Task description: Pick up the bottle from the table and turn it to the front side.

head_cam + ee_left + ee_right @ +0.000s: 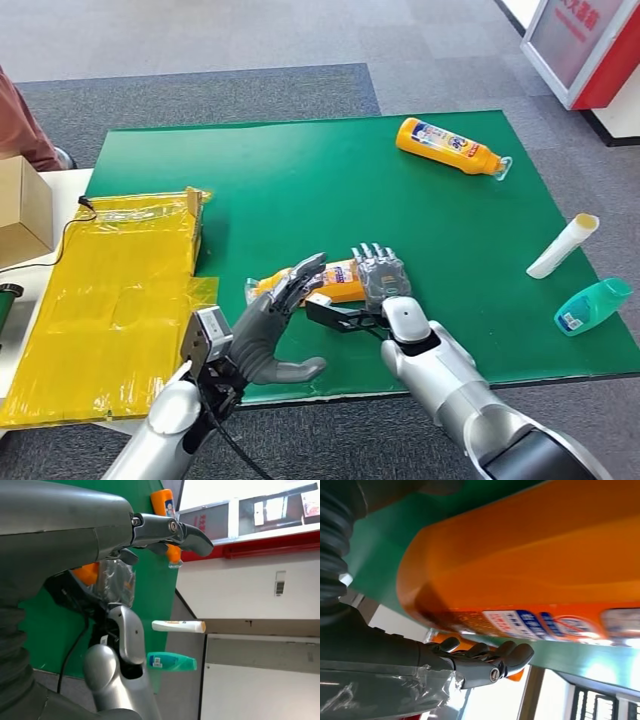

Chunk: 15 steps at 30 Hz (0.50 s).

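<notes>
Bottle [336, 282], orange, lies on its side on the green mat [317, 190] of the table, between the two hands. Right hand [377, 285] is open at the bottle's base end; a closed grasp cannot be confirmed. Left hand [275, 325] is spread, raised clear of the bottle. A second orange bottle [450, 146] lies well beyond both hands.

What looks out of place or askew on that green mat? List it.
Two of the four containers lie on their sides: the near orange bottle between the left robot hand and right robot hand, a second orange bottle at the far edge; a white tube and teal bottle at right stand upright. Nothing spilled.
</notes>
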Available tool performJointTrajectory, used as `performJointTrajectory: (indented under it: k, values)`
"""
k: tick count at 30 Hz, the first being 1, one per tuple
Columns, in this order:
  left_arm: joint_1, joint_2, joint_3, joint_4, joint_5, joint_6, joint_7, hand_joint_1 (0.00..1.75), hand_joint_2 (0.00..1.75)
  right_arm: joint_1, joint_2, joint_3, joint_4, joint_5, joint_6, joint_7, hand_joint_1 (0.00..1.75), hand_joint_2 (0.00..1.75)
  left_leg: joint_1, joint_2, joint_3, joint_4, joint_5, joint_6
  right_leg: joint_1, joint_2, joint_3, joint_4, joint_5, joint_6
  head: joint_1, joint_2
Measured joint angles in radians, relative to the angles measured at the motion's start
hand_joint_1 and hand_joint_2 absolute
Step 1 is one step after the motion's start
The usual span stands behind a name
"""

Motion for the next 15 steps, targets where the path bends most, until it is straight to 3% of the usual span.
performJointTrajectory:
  k: [6, 7, 10, 11, 15]
  values:
    - [0.011, 0.006, -0.019, -0.001, -0.001, -0.006, -0.004, 0.00, 1.75, -0.036, -0.024, 0.005, 0.050, 0.052, 0.005, 0.027, 0.03, 1.75, 0.000, 0.000, 0.000, 0.000, 0.000, 0.000, 0.000, 0.000, 0.000, 0.000, 0.000, 0.000, 0.000, 0.000]
    - [0.012, 0.007, -0.021, -0.001, -0.001, -0.006, -0.004, 0.00, 1.75, -0.041, -0.027, 0.005, 0.056, 0.059, 0.007, 0.029, 0.31, 1.75, 0.000, 0.000, 0.000, 0.000, 0.000, 0.000, 0.000, 0.000, 0.000, 0.000, 0.000, 0.001, 0.000, 0.000]
    - [0.015, 0.008, -0.029, -0.001, -0.003, -0.008, -0.004, 0.00, 1.75, -0.049, -0.033, 0.006, 0.071, 0.069, 0.013, 0.034, 1.59, 1.75, 0.000, 0.000, 0.000, 0.000, 0.001, 0.000, 0.000, 0.000, 0.001, 0.000, 0.001, 0.001, 0.000, 0.000]
    - [0.016, 0.009, -0.032, -0.001, -0.003, -0.008, -0.004, 0.00, 1.75, -0.049, -0.035, 0.006, 0.075, 0.070, 0.015, 0.035, 1.75, 1.75, 0.000, 0.000, 0.000, 0.000, 0.001, 0.000, 0.000, 0.000, 0.001, 0.000, 0.001, 0.001, 0.000, 0.000]
    - [0.021, 0.009, -0.040, -0.001, -0.004, -0.007, -0.004, 0.00, 1.75, -0.049, -0.037, 0.006, 0.087, 0.070, 0.017, 0.033, 1.75, 1.75, 0.000, 0.000, 0.000, 0.000, 0.001, 0.001, 0.000, 0.000, 0.000, 0.000, 0.001, 0.001, 0.000, 0.000]
